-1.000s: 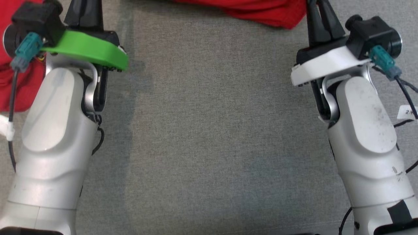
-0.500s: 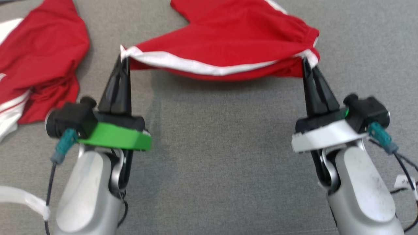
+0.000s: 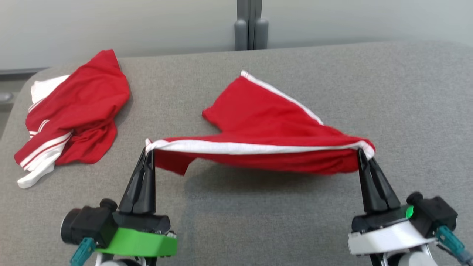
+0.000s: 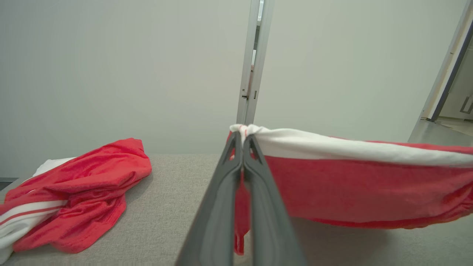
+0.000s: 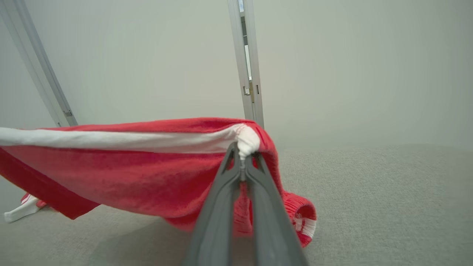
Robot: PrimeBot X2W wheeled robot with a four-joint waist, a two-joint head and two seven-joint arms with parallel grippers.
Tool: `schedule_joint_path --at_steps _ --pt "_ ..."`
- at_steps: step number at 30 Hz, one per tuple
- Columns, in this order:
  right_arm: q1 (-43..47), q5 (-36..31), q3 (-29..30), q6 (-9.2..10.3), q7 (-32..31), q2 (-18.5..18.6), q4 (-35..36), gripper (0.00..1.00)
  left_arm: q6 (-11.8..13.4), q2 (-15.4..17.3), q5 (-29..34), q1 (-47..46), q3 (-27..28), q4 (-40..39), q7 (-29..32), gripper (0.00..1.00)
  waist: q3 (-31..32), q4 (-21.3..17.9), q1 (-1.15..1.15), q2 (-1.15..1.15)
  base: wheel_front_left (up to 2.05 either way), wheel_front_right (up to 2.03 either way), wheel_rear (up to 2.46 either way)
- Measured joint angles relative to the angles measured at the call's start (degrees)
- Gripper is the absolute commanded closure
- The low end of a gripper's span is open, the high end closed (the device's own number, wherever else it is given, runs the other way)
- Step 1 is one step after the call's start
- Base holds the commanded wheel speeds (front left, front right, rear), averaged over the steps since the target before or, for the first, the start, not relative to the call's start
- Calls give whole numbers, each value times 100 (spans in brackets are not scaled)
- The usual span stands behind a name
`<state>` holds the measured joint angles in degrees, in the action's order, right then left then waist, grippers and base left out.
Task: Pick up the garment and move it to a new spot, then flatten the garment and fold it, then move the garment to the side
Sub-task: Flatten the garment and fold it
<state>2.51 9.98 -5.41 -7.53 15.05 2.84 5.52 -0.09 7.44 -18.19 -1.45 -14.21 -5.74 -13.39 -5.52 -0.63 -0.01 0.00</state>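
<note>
**Red garment stretched between two closed grips above the grey counter**

The pale wall (image 3: 111,26) fills the background, and the grey fabric-covered counter (image 3: 406,92) runs in front of it.

The red garment (image 3: 266,122) with white trim is near the middle of the counter. Its near edge, marked by a white band, is lifted and pulled into an almost straight line between the two arms, and it casts a shadow on the fabric below. The far part slopes down and away towards the wall, and its white-edged end seems to rest on the counter. In the right wrist view a ribbed red and white fold (image 5: 303,218) hangs under the held corner, close to the surface.

A second red garment (image 3: 74,107) with white stripes lies crumpled at the far left of the counter, well apart from the held one.

The left jaws are pressed together on the left end of the white band. The dark fingers (image 3: 142,184) rise from a green mount (image 3: 136,244). The right jaws are likewise fully closed, pinching the bunched right end of the band. Those fingers (image 3: 373,184) rise from a white mount (image 3: 388,236). In each wrist view, cloth shows between the fingertips.

A grey post (image 3: 250,26) stands upright against the wall, behind the middle of the counter.
</note>
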Motion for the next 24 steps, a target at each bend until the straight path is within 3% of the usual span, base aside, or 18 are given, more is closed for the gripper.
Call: schedule_joint_path --at_steps 6,12,18,24 --pt "531 131 -144 0 0 -2 193 100 141 62 -81 493 -20 -357 347 100 127 -78 0 0 0 0 0" --pt "492 226 -249 0 0 -1 -68 100 159 131 -145 412 31 -105 460 100 -87 -154 0 0 0 0 0" --pt "188 435 -296 0 1 -2 -504 100 30 181 -133 -326 -1 566 521 100 -370 -237 0 0 0 0 0" --pt "-330 968 -145 0 1 -1 -923 100 -246 213 38 -1642 -187 1551 679 100 -738 -357 0 0 0 0 0"
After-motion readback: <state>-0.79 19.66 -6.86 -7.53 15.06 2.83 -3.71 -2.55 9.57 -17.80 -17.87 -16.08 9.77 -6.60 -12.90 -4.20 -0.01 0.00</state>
